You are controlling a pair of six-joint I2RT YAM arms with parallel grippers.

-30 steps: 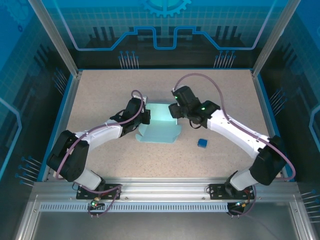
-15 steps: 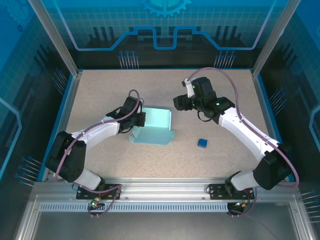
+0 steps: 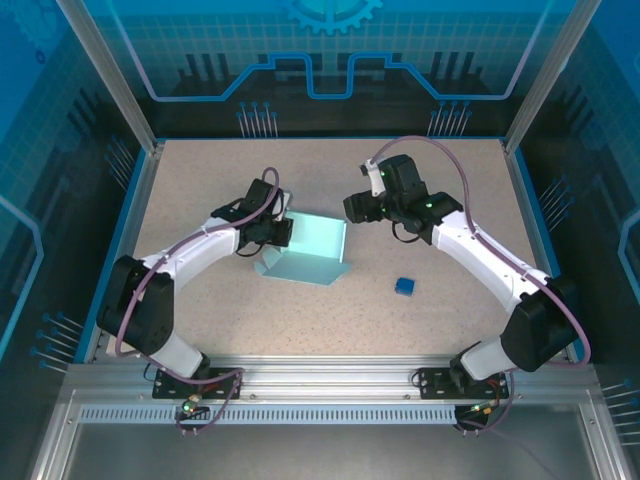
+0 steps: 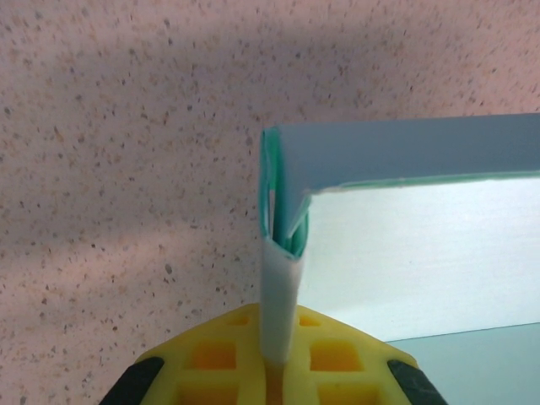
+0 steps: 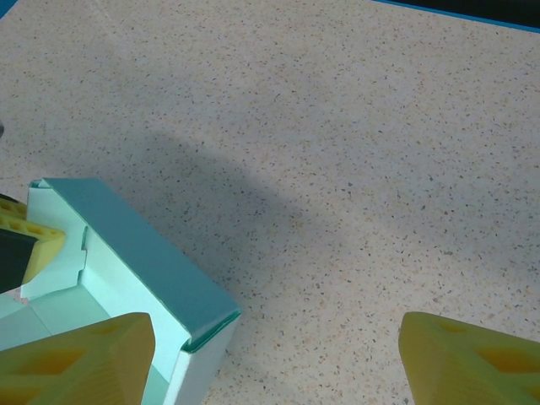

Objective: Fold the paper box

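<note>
At frame centre, a flap of the paper box point(image 3: 308, 250) is pinched by the left gripper point(image 3: 284, 232); the right gripper point(image 3: 352, 208) is spread wide near its upper-right corner.

We see the paper box point(image 3: 306, 248) near the middle of the table, a little left of centre. It is thin, pale aqua card, only partly formed. One panel lies flat toward the near edge, and walls stand along its far and right sides, meeting at a corner. At its left end a narrow flap is folded double.
</note>
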